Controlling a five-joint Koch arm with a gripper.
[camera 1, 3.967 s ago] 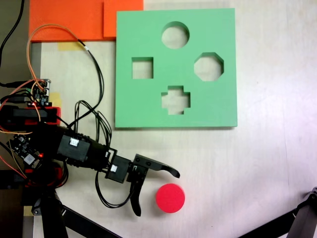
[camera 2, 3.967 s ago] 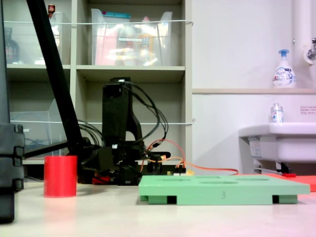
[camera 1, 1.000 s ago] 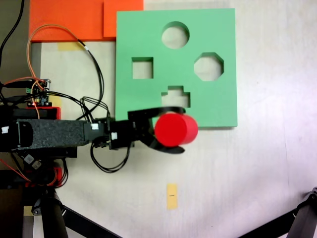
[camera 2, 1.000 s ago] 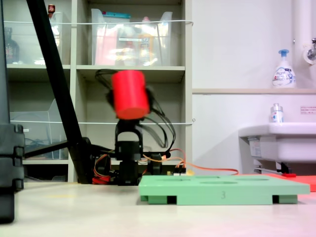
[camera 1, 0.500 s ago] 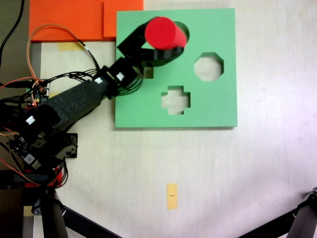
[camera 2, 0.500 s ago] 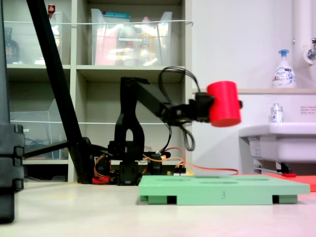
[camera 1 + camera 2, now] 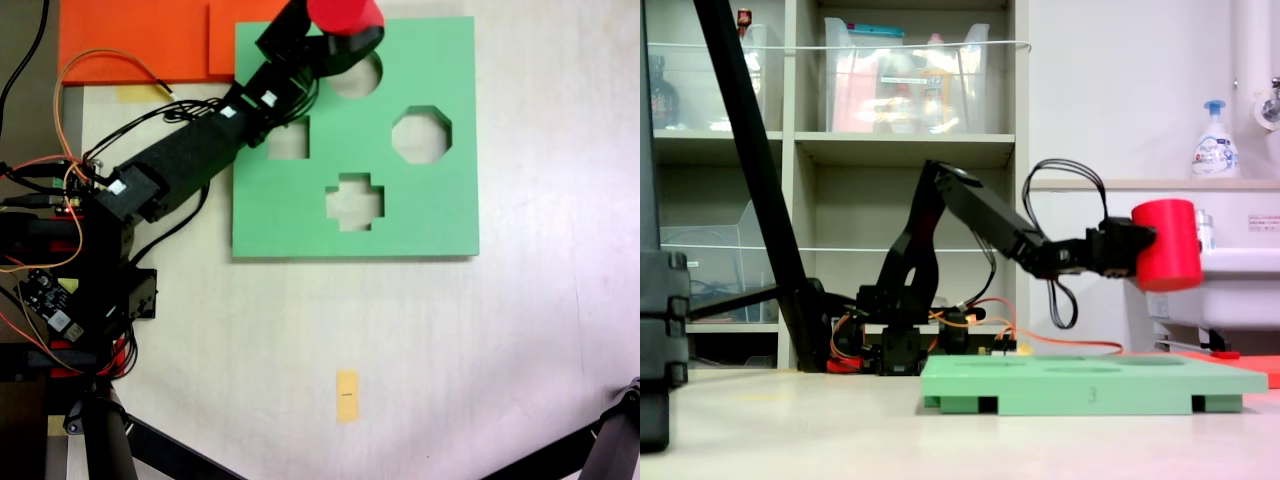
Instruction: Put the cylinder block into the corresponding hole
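One arm: Koch, reaching across the green foam board [image 7: 440, 215].
Gripper [image 7: 345, 30]: jaws clamped on the cylinder block [image 7: 1167, 258] from its sides; a dark finger shows against the red in both exterior views.
Block position: held in the air, well above the board in the second exterior view; near the top edge of the first exterior view, over the board's far edge and just beyond the circular hole [image 7: 362, 78].
Block attitude: close to upright in the second exterior view, slightly tilted.
Handling judgement: foam, so probably light and soft; a side squeeze should dent it a little, and the matt surface is unlikely to slip.
Hold judgement: the curved side wall is the sensible place, leaving the flat bottom free to enter the cut-out.
Fit judgement: block about as wide as the hole, so little slack; any tilt could catch the rim.
Other cut-outs: octagonal hole [image 7: 421, 134], square hole [image 7: 290, 143], cross hole [image 7: 354, 201], all unfilled.
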